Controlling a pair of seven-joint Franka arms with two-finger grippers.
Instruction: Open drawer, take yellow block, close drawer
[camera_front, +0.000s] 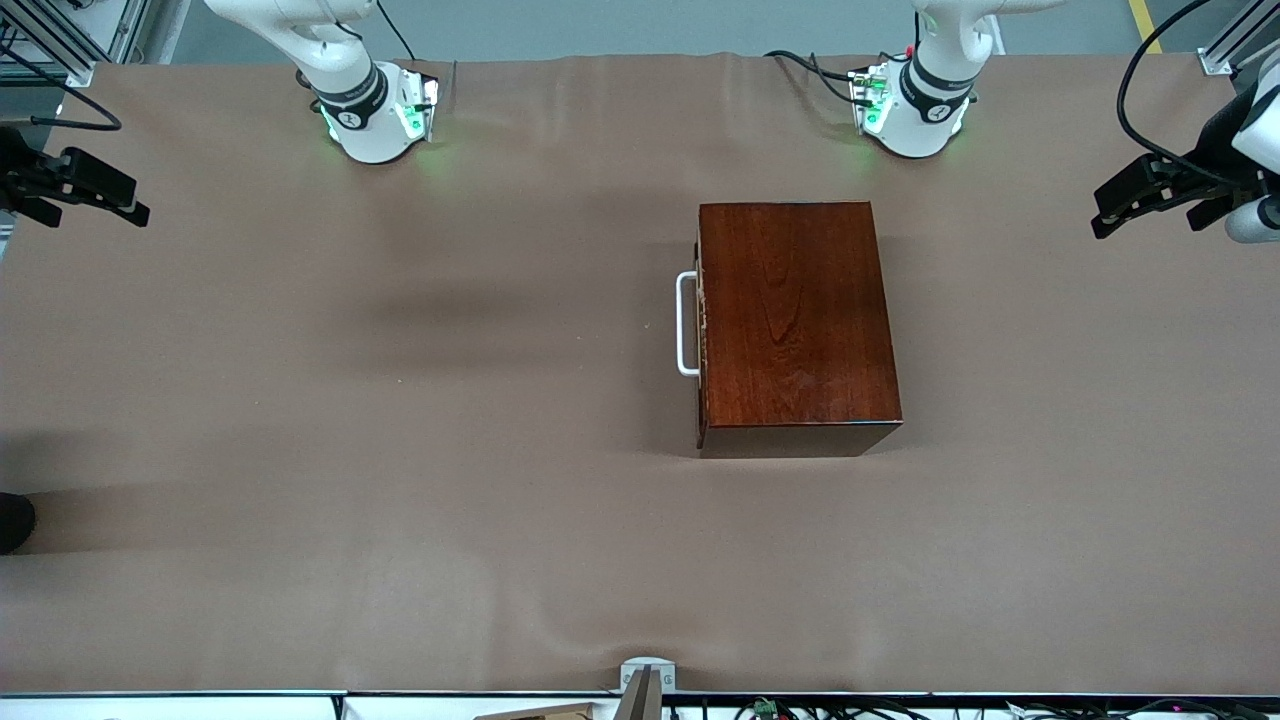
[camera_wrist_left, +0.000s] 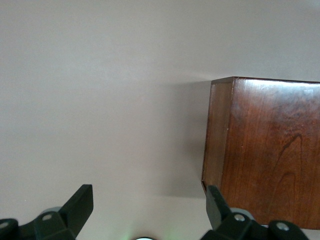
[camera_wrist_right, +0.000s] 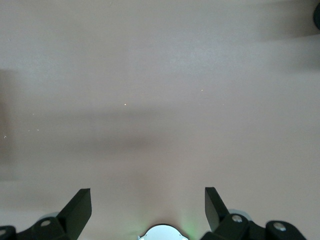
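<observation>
We see our left tool (camera_wrist_left: 150, 210) spread wide, empty, over bare tabletop (camera_front: 400, 450). Just beside it sits the wooden box (camera_wrist_left: 270, 160), its drawer (camera_front: 703, 330) shut. Our right tool (camera_wrist_right: 147, 207) hangs open, well apart.

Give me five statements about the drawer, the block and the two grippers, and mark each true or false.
1. The drawer is shut. True.
2. The yellow block lies on the table beside the wooden box. False: no block is in sight anywhere.
3. The white handle faces the right arm's end of the table. True.
4. The left gripper grips the handle. False: it is open, at the left arm's end of the table, away from the wooden box.
5. The right gripper holds something. False: it is open and empty.
</observation>
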